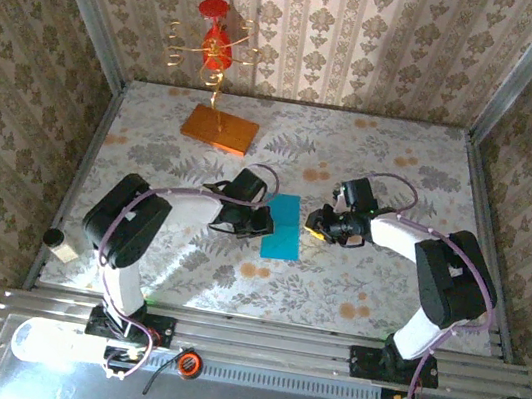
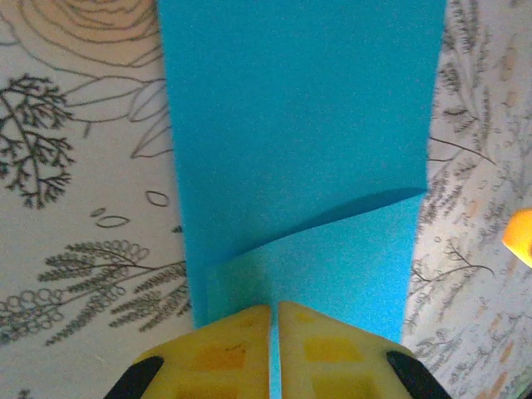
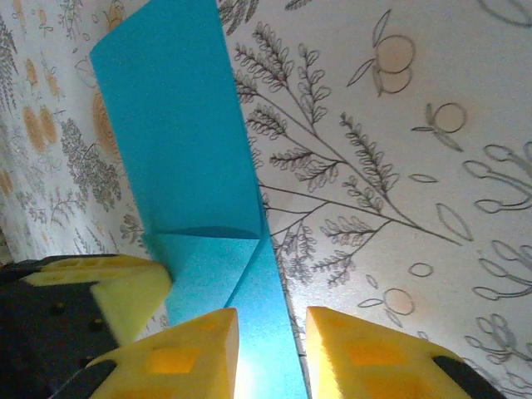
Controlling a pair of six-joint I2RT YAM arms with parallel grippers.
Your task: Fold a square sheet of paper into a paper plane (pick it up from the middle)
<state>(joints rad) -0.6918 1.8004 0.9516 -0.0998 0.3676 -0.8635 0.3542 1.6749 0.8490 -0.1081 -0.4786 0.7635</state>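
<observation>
The square sheet of paper is cyan-blue and lies folded into an upright rectangle mid-table, with one flap creased across it. At its left edge my left gripper holds its yellow jaws almost together, paper in the thin slit between them. From the right my right gripper stands open, a strip of the paper lying in the gap between its jaws. A left fingertip shows at that view's left. The paper plane is not finished yet.
An orange slab carrying a red and gold wire ornament stands at the back left. Patterned walls enclose the table on three sides. A small white object sits at the left edge, and a metal rail runs along the near edge.
</observation>
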